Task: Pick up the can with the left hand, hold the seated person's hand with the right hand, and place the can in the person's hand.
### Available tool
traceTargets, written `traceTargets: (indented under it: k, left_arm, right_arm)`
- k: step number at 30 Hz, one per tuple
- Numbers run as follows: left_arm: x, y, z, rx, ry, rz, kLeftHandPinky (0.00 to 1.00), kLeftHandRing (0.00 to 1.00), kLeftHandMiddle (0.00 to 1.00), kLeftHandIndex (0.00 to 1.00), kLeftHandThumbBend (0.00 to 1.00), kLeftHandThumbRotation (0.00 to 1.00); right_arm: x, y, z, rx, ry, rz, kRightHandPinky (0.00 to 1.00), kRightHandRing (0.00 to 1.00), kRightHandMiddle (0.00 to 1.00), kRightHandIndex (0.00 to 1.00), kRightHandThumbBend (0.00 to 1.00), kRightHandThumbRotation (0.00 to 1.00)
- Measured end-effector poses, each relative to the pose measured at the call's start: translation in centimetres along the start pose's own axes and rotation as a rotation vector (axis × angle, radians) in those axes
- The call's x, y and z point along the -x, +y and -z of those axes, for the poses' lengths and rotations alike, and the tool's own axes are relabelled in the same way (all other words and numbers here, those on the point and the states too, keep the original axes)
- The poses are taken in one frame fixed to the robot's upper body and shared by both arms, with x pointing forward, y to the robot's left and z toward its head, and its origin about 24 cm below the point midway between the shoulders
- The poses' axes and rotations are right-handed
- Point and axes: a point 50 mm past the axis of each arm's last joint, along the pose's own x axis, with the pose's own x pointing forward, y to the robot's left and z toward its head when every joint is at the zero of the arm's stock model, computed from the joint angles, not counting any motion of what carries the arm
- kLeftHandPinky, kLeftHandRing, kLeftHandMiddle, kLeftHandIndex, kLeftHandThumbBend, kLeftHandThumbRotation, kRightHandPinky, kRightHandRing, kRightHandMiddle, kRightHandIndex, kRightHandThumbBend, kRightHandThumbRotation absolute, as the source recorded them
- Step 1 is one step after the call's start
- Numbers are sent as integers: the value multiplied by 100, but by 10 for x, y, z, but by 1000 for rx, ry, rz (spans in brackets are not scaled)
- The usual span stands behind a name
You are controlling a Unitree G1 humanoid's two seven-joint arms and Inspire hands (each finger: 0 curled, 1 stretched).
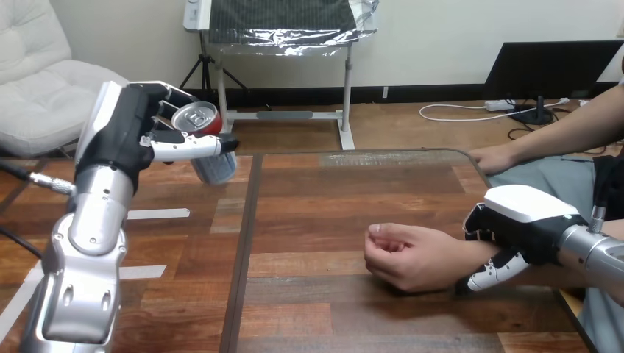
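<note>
My left hand (140,129) is raised at the upper left, over the table's far edge. Its fingers and thumb are curled round a red can (204,143) with a silver top, held tilted in the air. The person's hand (401,254) lies loosely closed on the table (309,220) at centre right, palm side turned left. My right hand (515,232) comes in from the right and is wrapped over the person's wrist (460,261), with its thumb curled under it and fingers over the far side. The can is well left of the person's hand and above it.
The person's other hand (491,158) rests on the table's far right edge. The wooden table has a dark seam (243,250) running front to back left of centre.
</note>
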Motion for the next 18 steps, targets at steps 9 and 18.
traceTargets:
  k: [9,18]
  left_arm:
    - [-4,-12,5,23,-35,58,33,41,48,51,59,0]
    - [-9,-28,15,33,-26,121,34,42,48,51,62,0]
  right_arm:
    - [-1,-5,-1,-32,-9,33,25,32,37,37,73,37]
    - [-2,-11,-7,-71,-43,80,25,31,36,36,75,36]
